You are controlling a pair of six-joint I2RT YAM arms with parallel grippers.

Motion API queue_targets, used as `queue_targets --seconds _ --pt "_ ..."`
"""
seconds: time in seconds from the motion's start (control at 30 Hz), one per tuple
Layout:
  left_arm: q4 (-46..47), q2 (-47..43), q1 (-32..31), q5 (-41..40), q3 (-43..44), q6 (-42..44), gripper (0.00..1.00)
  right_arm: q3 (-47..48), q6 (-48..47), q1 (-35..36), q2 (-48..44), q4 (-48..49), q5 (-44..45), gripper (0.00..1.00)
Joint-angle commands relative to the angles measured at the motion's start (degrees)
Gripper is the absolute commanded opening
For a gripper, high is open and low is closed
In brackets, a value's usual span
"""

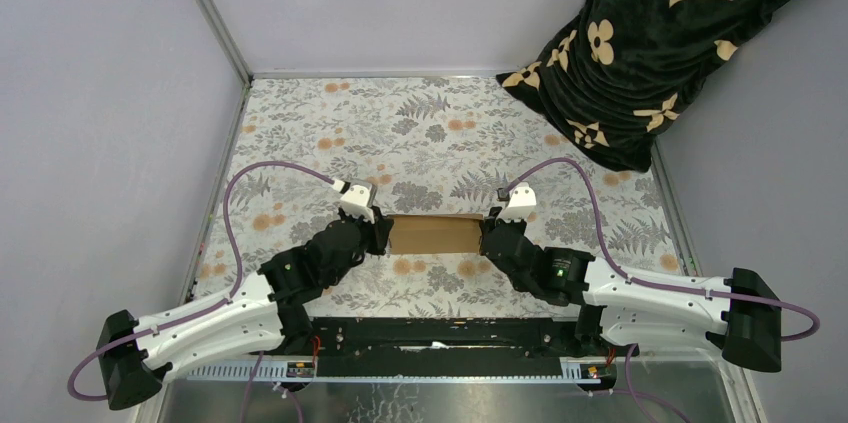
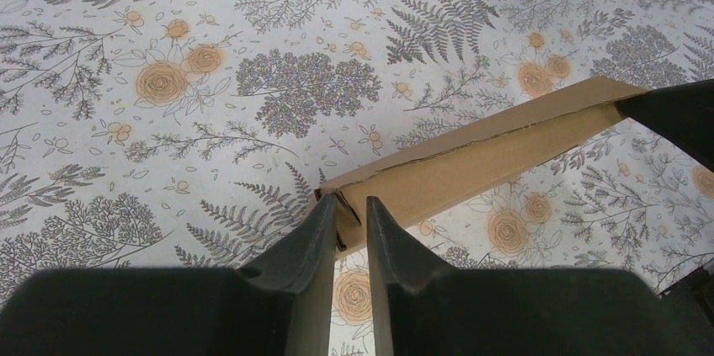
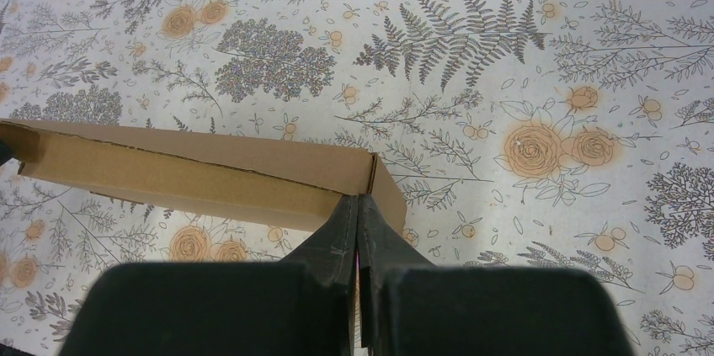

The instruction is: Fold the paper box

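Top view: both ends of the paper box are hidden under the left gripper and right gripper. The dark patterned cloth is cut off at the upper right. Left wrist view: whether the fingers touch the box flap cannot be told.

We count two arms of one build. The left arm and the right arm each wear a smooth white shell on the long lower link, closed at the outer end by a blocky black cap. Beyond the shell the links turn black and angular, and a small green light glows on the right one. A purple cable loops along each arm to a white wrist block. The left claw and the right claw share matte black fingers, broad at the root and tapering to wedge tips. A black bar joins the bases.
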Motion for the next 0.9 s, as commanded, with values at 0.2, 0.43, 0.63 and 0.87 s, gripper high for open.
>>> queue_targets --seconds 0.2,0.43,0.63,0.87 --pt "1.0 0.0 -0.6 -1.9 2.2 0.8 0.24 -2.6 0.5 0.7 2.3 -7.6 -4.5 0.00" --pt "0.6 0.2 -0.7 -2.3 2.2 0.3 0.23 -3.0 0.6 0.7 2.4 -7.3 -4.6 0.00" --pt "0.5 1.3 -0.8 -2.6 2.3 0.1 0.20 -3.2 0.7 0.7 2.4 -7.1 -4.8 0.00" --pt "-0.8 1.2 -0.9 -3.7 2.7 -0.4 0.20 -3.6 0.9 0.7 1.9 -6.9 -4.8 0.00"
